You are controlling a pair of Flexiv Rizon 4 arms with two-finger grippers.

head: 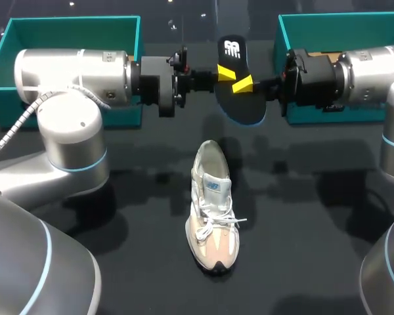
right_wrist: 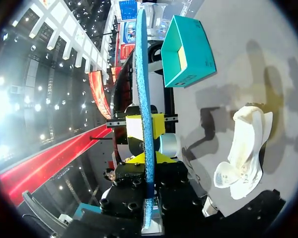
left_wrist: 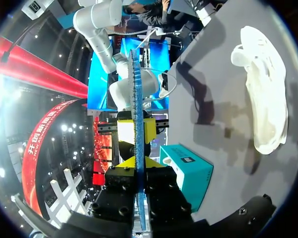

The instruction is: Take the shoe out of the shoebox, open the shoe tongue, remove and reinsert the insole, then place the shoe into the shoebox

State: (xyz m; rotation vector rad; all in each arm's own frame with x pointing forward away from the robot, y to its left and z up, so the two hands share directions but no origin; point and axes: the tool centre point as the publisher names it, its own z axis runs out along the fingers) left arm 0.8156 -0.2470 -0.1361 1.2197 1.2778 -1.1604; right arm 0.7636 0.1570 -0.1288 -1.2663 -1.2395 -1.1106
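Head view: the insole (head: 247, 108) showed its black top face, in the air beyond the shoe (head: 213, 209).
Wrist views: only the insole's thin blue edge showed.
Left gripper (left_wrist: 137, 162): fingers nearly together, pinching the insole.
Right gripper (right_wrist: 145, 157): likewise clamped on it, from the opposite side.
Shoe: upright on the table (head: 302, 249), toe toward the robot.

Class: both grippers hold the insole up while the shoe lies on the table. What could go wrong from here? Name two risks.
1. The black, blue-edged insole is pinched by the left gripper and the right gripper at once; uneven pulling or twisting may bend it or let it slip.
2. The white and beige sneaker lies unheld on the dark table; pushing the insole back in might shove or tip it.
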